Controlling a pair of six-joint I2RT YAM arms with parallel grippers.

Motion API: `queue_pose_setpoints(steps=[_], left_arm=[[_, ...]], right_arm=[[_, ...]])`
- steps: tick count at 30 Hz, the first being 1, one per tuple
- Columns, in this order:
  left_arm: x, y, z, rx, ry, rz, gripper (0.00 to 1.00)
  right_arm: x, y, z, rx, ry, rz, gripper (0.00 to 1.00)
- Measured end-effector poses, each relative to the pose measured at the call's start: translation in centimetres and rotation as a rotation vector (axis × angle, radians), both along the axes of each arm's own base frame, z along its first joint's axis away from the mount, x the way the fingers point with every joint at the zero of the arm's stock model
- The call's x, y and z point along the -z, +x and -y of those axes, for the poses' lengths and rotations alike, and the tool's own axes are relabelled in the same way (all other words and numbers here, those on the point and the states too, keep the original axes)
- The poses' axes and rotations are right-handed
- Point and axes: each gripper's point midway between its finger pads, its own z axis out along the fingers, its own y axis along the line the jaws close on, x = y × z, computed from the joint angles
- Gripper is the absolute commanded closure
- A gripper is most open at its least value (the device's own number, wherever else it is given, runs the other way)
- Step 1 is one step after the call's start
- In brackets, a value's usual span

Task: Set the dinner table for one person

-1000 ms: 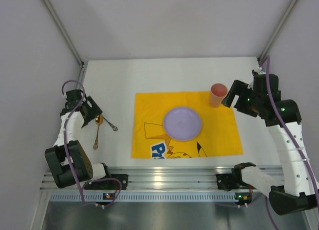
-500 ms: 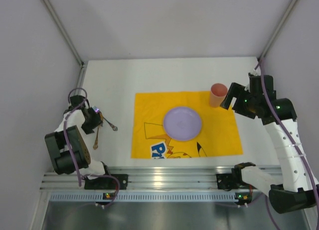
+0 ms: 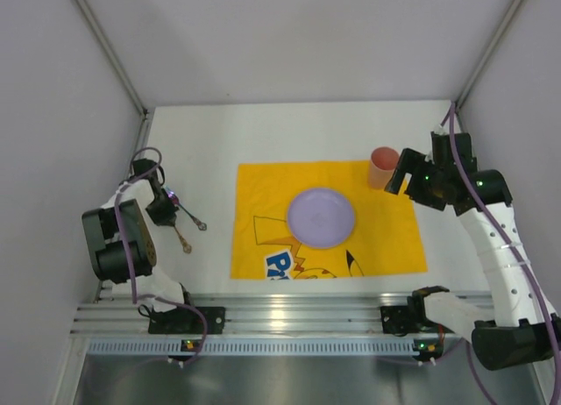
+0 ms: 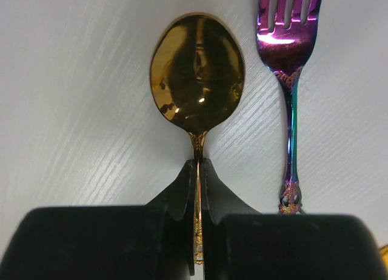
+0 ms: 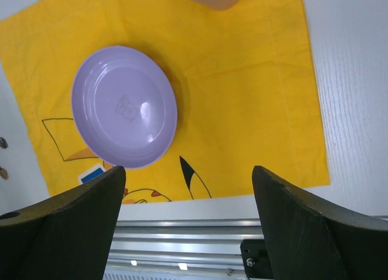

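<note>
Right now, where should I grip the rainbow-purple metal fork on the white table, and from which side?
Probably the thin straight handle at its middle, from above: the rainbow-purple metal fork lies flat, so the grip must close across its narrow width, clear of the gold spoon.

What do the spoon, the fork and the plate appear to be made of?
The gold spoon looks like polished metal with a gold-coloured finish: its bowl mirrors its surroundings. The iridescent fork is probably metal too, with a glossy purple-to-blue rainbow coating and an embossed handle. The lilac plate looks like smooth opaque plastic with a soft sheen, though melamine or glazed ceramic cannot be ruled out.
</note>
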Motion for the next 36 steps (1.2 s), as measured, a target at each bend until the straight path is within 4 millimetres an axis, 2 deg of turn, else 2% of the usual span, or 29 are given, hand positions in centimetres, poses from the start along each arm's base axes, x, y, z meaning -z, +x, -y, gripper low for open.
queue_pose_setpoints(steps=[6,16,19,22,25,29,30,32,36], left_arm=[[0.2,0.6,-0.1,0.009,0.007,-0.031,1.0],[-1.1,0.8,-0.1,0.01,0.012,-0.013,1.0],[-3.5,1.9,0.0,0.005,0.019,0.042,1.0],[-7.9,4.7,1.1,0.034,0.052,0.157,1.0],[-13.2,8.4,5.1,0.108,0.078,0.307,1.0],[-17.3,10.4,14.8,0.258,-0.004,0.433,1.0],[-17.8,10.4,16.5,0.279,-0.023,0.446,1.0],[-18.5,10.4,21.1,0.335,-0.076,0.461,1.0],[-18.7,11.0,29.4,0.424,-0.172,0.462,1.0]], right_arm=[[0.2,0.2,0.2,0.01,-0.002,-0.009,0.15],[0.1,0.4,0.1,0.008,0.009,-0.003,0.16],[-0.3,0.6,-0.3,-0.01,0.025,0.01,0.15],[-1.5,1.1,-1.3,-0.056,0.049,0.041,0.14],[-3.6,2.0,-4.1,-0.166,0.143,0.109,0.14],[-5.7,2.1,-10.1,-0.379,0.385,0.19,0.12],[-5.8,1.7,-11.5,-0.422,0.45,0.186,0.11],[-5.3,1.0,-14.1,-0.504,0.583,0.17,0.09],[-3.8,0.0,-16.4,-0.565,0.721,0.109,0.09]])
